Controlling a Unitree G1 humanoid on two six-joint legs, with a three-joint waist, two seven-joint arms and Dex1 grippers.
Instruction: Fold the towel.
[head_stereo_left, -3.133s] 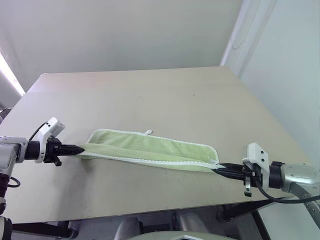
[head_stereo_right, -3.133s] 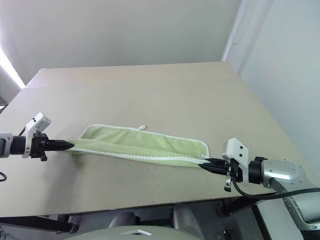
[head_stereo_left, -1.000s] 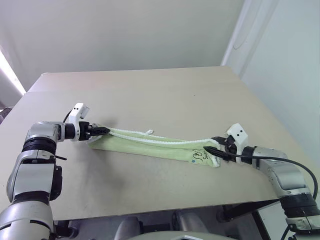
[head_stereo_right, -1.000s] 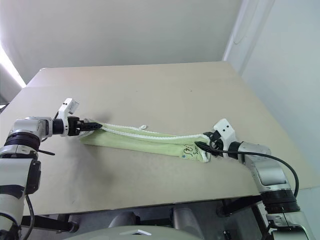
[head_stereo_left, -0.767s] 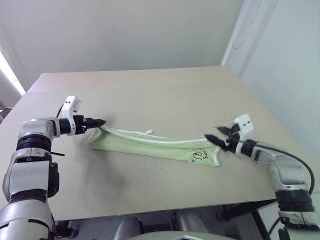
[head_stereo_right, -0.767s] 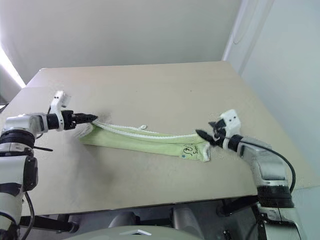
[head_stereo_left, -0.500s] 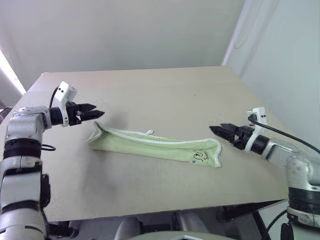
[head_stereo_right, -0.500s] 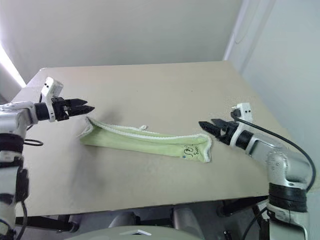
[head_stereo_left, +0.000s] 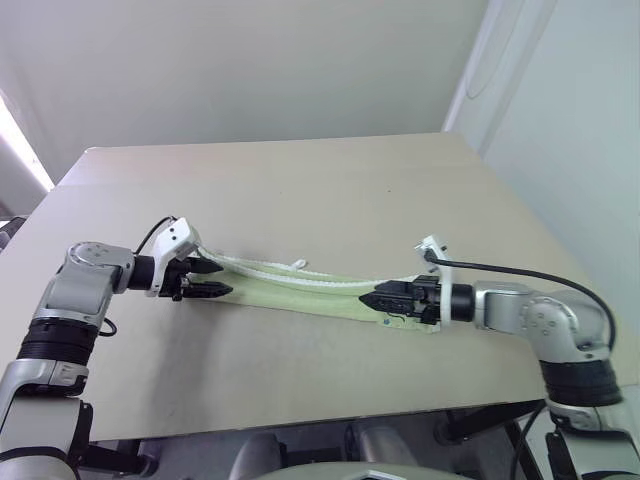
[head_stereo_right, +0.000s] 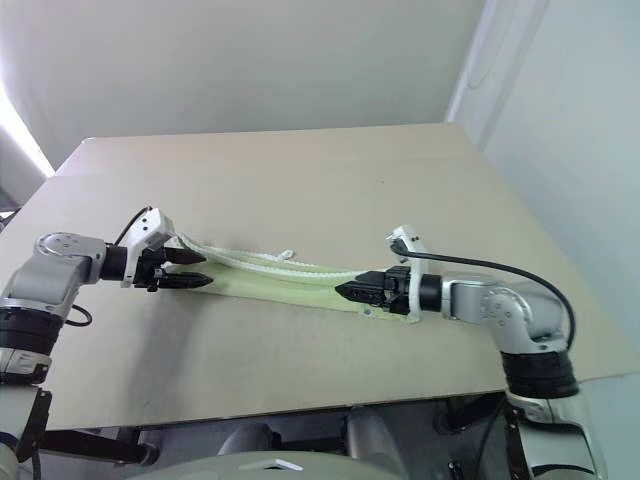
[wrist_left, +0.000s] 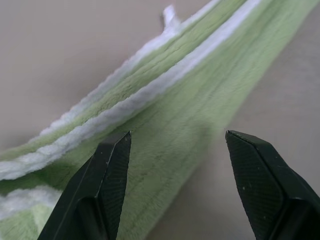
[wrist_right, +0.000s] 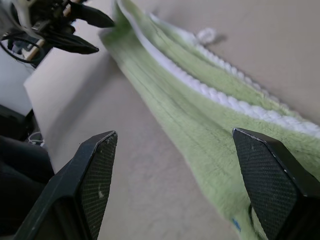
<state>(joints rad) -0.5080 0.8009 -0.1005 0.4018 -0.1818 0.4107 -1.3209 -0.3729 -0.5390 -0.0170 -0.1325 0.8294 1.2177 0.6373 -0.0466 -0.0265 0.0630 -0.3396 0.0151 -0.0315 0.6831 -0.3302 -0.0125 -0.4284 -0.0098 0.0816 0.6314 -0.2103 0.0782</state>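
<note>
Towel (head_stereo_left: 300, 290) lies mid-table as a long narrow strip, so lengthwise fold looks done; crosswise fold still left. L gripper (head_stereo_left: 212, 280) at its left end and R gripper (head_stereo_left: 372, 299) at its right end, both spread, pinching nothing.

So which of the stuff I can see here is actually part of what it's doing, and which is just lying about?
Part of the job:
- the towel, a long green strip on the table
- the left tool, open at one end
- the right tool, open at the other end

Just there:
- the table

Head stereo pair looking down at table (head_stereo_left: 300, 180), wrist cameras close over towel (wrist_left: 165, 125)
</note>
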